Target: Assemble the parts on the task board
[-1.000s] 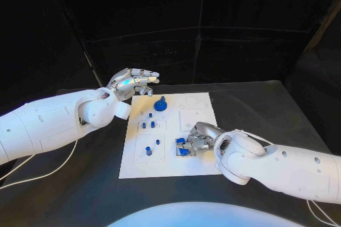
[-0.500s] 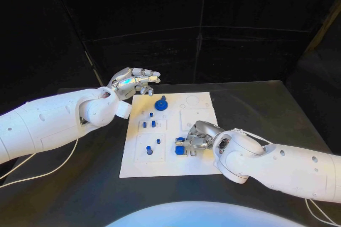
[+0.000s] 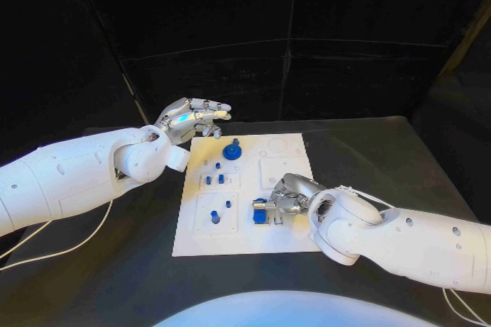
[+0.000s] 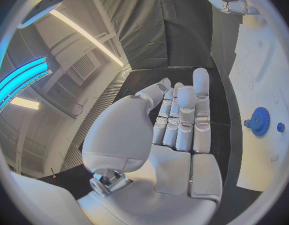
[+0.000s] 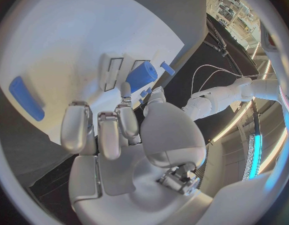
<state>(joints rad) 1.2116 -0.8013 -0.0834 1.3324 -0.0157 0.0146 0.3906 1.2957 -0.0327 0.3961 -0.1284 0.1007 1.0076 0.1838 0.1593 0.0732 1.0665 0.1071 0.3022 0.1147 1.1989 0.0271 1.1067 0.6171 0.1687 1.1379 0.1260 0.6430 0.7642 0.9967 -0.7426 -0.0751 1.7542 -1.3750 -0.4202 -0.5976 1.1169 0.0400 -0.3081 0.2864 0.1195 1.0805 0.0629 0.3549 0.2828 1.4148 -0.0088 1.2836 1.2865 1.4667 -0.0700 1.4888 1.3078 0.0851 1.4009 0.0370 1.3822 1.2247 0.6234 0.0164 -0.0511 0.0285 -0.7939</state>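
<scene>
The white task board (image 3: 287,146) lies mid-table. My right hand (image 3: 287,198) hovers over its near right part with the fingers curled in. Beyond its fingertips lies a blue cylinder part (image 5: 141,76) beside two rectangular slots. In the head view that part (image 3: 260,202) shows just left of the fingers. A flat blue bar (image 5: 26,97) lies apart on the board (image 5: 69,40). A blue gear (image 3: 231,152) stands at the far middle, and small blue pegs (image 3: 213,179) are below it. My left hand (image 3: 194,116) hovers off the board's far left corner, fingers straight, holding nothing.
Another blue peg (image 3: 214,216) stands in the board's near left block. In the left wrist view the blue gear (image 4: 259,121) sits on the board (image 4: 260,60) beyond my left hand (image 4: 176,130). Black table (image 3: 379,150) surrounds the board.
My right hand has shifted slightly left over the blue parts at the board's near right, covering more of the upper one. The left hand has stayed put.
</scene>
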